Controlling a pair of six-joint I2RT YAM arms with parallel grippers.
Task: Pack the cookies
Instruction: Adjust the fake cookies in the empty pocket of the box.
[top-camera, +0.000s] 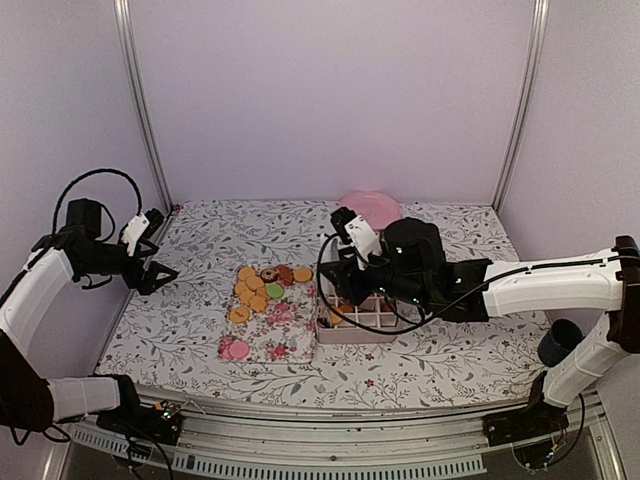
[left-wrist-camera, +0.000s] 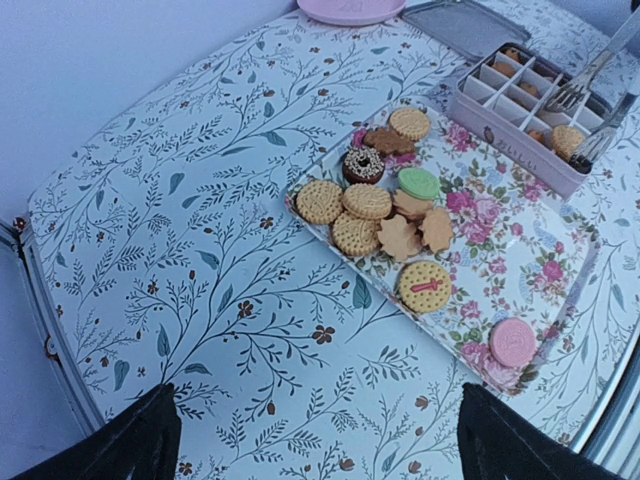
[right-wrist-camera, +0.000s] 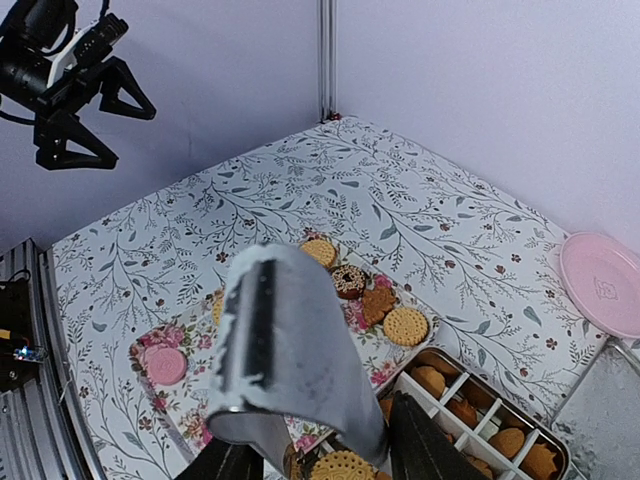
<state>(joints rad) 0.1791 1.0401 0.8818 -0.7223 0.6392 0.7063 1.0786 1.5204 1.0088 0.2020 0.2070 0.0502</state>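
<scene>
The cookies (left-wrist-camera: 385, 215) lie in a loose group on a floral tray (left-wrist-camera: 520, 255): golden rounds, a dark ring, a green one and a pink one (left-wrist-camera: 512, 342). They also show in the top view (top-camera: 262, 285) and the right wrist view (right-wrist-camera: 405, 325). My right gripper (right-wrist-camera: 320, 460) is shut on metal tongs (right-wrist-camera: 285, 350), over the left part of the divided box (top-camera: 355, 335). The tong tips (left-wrist-camera: 575, 95) stand apart above a golden cookie (left-wrist-camera: 565, 138) in a compartment. My left gripper (left-wrist-camera: 320, 450) hovers open over bare tablecloth left of the tray, holding nothing.
The box (right-wrist-camera: 545, 465) holds several cookies in its compartments. A pink plate (top-camera: 370, 208) sits at the back, and a grey lid (left-wrist-camera: 465, 25) lies between the plate and the box. Metal posts and walls enclose the table.
</scene>
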